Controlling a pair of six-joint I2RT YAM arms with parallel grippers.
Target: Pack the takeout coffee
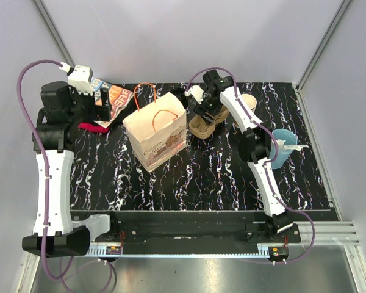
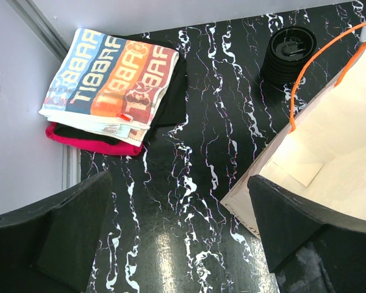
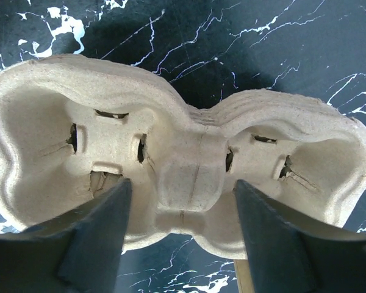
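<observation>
Table (image 1: 219,177) black with white marble veining, bag (image 1: 161,143) pale tan with orange handles (image 2: 291,113), pulp tray (image 3: 183,159) beige, towel (image 2: 110,79) blue-orange-red striped.

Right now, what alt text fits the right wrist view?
A beige moulded-pulp two-cup carrier lies empty on the black white-veined table. The right gripper is open above it, dark fingers either side of its middle ridge.

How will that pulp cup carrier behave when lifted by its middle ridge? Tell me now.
Probably light: the pulp cup carrier is thin moulded fibre with two empty wells. Likely stiff enough to lift by the ridge, though a hard pinch could crush it. Its matte, rough surface should not slip.
</observation>
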